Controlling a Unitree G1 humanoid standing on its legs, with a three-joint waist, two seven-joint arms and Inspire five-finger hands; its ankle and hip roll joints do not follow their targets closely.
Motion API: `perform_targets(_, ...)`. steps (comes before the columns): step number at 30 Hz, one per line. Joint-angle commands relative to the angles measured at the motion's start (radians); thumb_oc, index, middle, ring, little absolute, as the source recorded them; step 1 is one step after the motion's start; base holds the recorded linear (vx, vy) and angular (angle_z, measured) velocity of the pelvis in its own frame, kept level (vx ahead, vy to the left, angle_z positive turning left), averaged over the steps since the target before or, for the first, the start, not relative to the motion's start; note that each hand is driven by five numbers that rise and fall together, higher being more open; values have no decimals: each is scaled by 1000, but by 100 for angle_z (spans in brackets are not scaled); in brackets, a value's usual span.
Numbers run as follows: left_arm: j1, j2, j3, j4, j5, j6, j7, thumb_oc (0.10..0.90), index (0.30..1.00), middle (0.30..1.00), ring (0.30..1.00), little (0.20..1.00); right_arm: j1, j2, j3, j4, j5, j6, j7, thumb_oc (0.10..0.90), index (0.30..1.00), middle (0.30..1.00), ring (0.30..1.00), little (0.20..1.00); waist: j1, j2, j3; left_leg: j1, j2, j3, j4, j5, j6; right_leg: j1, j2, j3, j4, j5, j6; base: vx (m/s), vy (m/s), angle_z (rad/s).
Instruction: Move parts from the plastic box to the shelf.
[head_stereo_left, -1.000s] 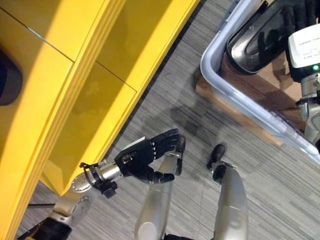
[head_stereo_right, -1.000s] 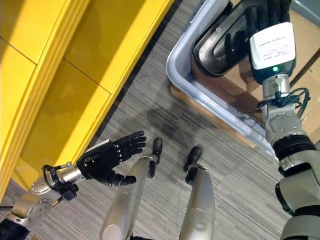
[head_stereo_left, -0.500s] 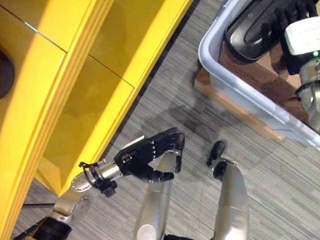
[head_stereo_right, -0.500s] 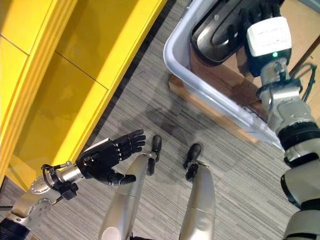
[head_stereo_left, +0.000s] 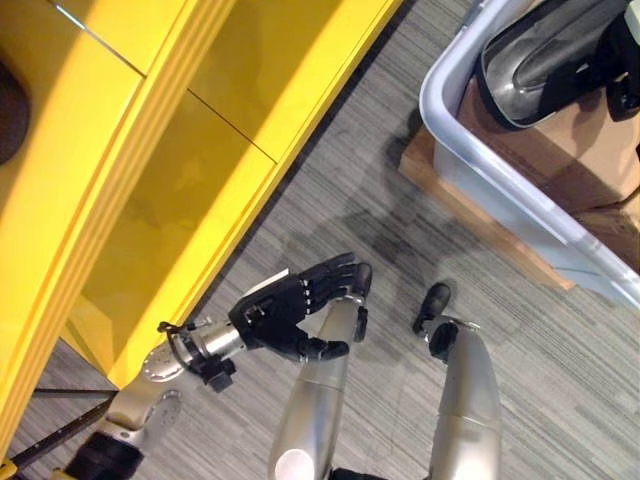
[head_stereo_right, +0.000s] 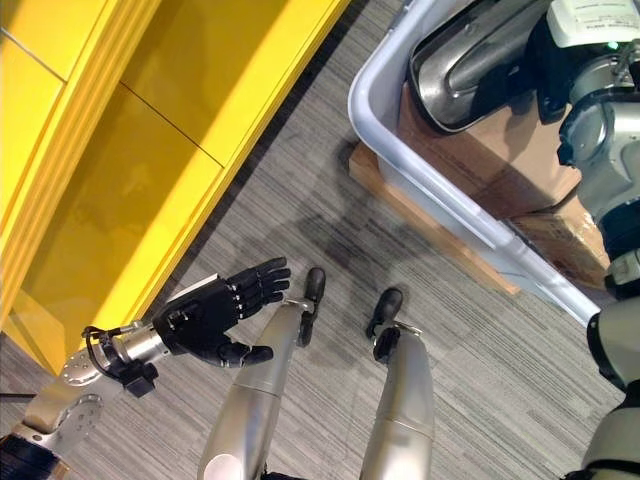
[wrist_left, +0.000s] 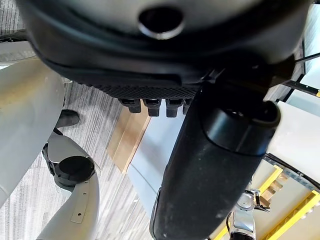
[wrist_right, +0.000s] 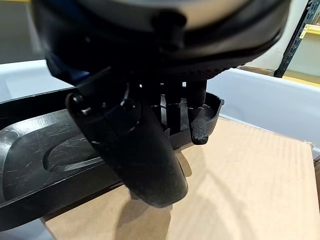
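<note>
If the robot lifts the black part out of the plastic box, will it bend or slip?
The black part looks like moulded hard plastic, so probably stiff. It is long, and the right hand grips it near one end, so the far end may tilt down. Its glossy surface could slip between the fingers.

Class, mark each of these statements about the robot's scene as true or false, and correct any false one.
1. The left hand is open and holds nothing. True.
2. The black part lies on the yellow shelf. False: it lies in the plastic box, on cardboard.
3. The right hand is at the black part, fingers on its rim. True.
4. The plastic box stands on the yellow shelf. False: it stands apart from the shelf, across a strip of carpet.
</note>
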Motion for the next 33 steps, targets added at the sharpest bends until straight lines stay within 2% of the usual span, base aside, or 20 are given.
perform_targets(1,39,-14,29,-119,5,-51,-28,900,1000,1000,1000,1000,157,-3,83,63,-19,-2,49,400,300,300,300,300,-6,54,-22,36,-43,-17,-219,72,16,23,68,-10,195,-190,-11,0,0,0)
perform_targets(3,47,-12,32,-119,1,-60,-42,900,1000,1000,1000,1000,174,0,63,34,-92,-17,-25,400,300,300,300,300,-12,52,-22,65,-39,-14,-234,75,15,51,74,-7,173,-183,-9,-40,6,-2)
perform_targets(7,58,-15,38,-124,-1,-68,-56,900,1000,1000,1000,1000,192,1,48,2,-161,-30,-88,400,300,300,300,300,-17,49,-22,103,-36,-12,-259,82,14,86,81,-4,141,-172,-4,-39,11,-5)
perform_targets(8,61,-14,39,-122,-6,-78,-65,900,1000,1000,1000,1000,204,1,40,-22,-200,-28,-134,400,300,300,300,300,-21,44,-22,135,-31,-10,-285,88,14,118,85,-4,109,-160,0,-54,18,-7)
perform_targets(12,68,-5,49,-124,-21,-87,-78,900,1000,1000,1000,1000,220,-9,28,-59,-217,-31,-202,400,300,300,300,300,-30,35,-22,192,-28,-8,-329,97,11,177,96,0,46,-140,6,-65,27,-14)
perform_targets(13,68,-1,67,-135,-26,-86,-87,900,1000,1000,1000,1000,248,-22,-10,-110,-234,-35,-248,400,300,300,300,300,-37,27,-22,230,-15,-2,-383,132,7,217,116,-5,-27,-95,6,-136,32,-34)
perform_targets(14,74,1,75,-142,-27,-81,-98,900,1000,1000,1000,1000,271,-24,-32,-135,-256,-41,-281,400,300,300,300,300,-41,19,-22,257,-11,0,-404,136,3,246,122,-2,-59,-84,11,-162,30,-37)
perform_targets(15,86,-1,89,-147,-24,-78,-108,900,1000,1000,1000,1000,297,-47,-62,-208,-278,-23,-335,400,300,300,300,300,-52,-2,-22,325,-4,8,-459,145,-4,318,137,9,-147,-59,22,-71,20,-34)
perform_targets(17,88,-3,96,-148,-33,-74,-116,900,1000,1000,1000,1000,321,-58,-102,-269,-286,-9,-371,400,300,300,300,300,-61,-18,-22,388,-1,16,-500,150,-7,383,139,14,-211,-41,29,-42,39,-26)
perform_targets(21,98,-11,112,-157,-34,-56,-155,900,1000,1000,1000,1000,393,-78,-200,-355,-316,-21,-384,400,300,300,300,300,-75,-39,-22,498,1,30,-575,161,-14,498,133,25,-333,-4,51,-14,48,-21)
perform_targets(23,106,-23,130,-166,-35,-31,-193,900,1000,1000,1000,1000,456,-99,-272,-417,-336,-23,-377,400,300,300,300,300,-85,-54,-23,603,4,49,-652,173,-20,612,125,29,-447,30,70,-7,89,-11)
perform_targets(24,106,-22,130,-166,-35,-31,-193,900,1000,1000,1000,1000,459,-100,-274,-418,-337,-22,-377,400,300,300,300,300,-84,-53,-25,602,6,48,-654,176,-20,611,128,28,-452,35,70,36,84,-5)
perform_targets(28,121,-37,140,-164,-33,-20,-224,900,1000,1000,1000,1000,579,-104,-361,-469,-311,-31,-372,400,300,300,300,300,-98,-68,-90,688,11,71,-740,186,-26,715,120,31,-581,72,92,53,73,-4)
perform_targets(31,132,-41,146,-164,-33,-20,-236,900,1000,1000,1000,1000,637,-98,-404,-494,-312,-40,-366,400,300,300,300,300,-102,-71,-111,730,14,81,-775,188,-27,759,116,31,-629,89,103,71,73,-3)
perform_targets(33,144,-61,151,-164,-30,-18,-244,900,1000,1000,1000,1000,740,-73,-474,-544,-254,-29,-356,400,300,300,300,300,-116,-82,-160,796,19,99,-824,191,-24,819,109,32,-687,116,119,123,133,-8)
